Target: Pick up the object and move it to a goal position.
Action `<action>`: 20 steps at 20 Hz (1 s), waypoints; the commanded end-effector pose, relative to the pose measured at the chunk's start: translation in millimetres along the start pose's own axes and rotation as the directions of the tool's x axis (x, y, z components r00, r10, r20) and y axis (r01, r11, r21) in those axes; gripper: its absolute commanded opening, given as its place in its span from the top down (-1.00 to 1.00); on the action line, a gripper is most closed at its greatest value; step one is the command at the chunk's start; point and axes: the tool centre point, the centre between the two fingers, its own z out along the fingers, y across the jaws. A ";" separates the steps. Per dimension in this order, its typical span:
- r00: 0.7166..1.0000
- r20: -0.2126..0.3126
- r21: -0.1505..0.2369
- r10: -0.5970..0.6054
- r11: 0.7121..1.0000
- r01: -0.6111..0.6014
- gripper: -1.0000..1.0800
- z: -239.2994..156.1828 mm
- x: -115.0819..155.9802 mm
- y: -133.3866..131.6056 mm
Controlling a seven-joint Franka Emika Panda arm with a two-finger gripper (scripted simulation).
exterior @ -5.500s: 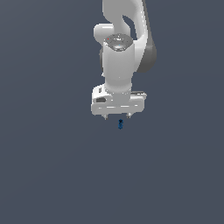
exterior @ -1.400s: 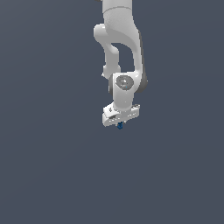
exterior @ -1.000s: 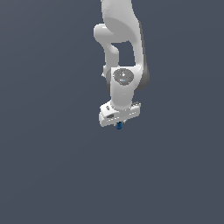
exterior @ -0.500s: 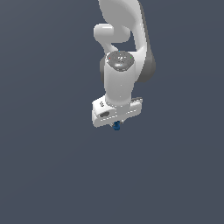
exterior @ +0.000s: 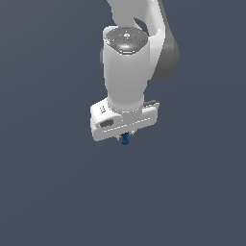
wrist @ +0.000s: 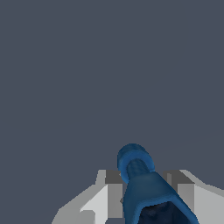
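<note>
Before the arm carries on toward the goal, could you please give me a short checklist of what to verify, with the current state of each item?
1. Blue object sits between the gripper fingers: ok.
2. Object shows below the gripper in the exterior view: ok.
3. Grip firm enough not to slip: cannot tell.
4. No obstacle visible around the arm: ok.
5. Goal position marked in either view: not ok, none visible.

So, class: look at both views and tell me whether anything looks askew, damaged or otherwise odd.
Nothing stands out. The gripper is shut on the blue object, whose end pokes out below the fingers, and nothing else appears against the plain grey background.
</note>
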 end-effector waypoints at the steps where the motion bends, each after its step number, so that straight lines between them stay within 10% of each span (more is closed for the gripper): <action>1: 1.000 0.001 0.000 0.000 1.000 0.000 1.00 -13.8 7.6 5.9; 20: 1.000 0.001 -0.001 0.000 1.000 0.000 1.00 -84.0 50.2 37.5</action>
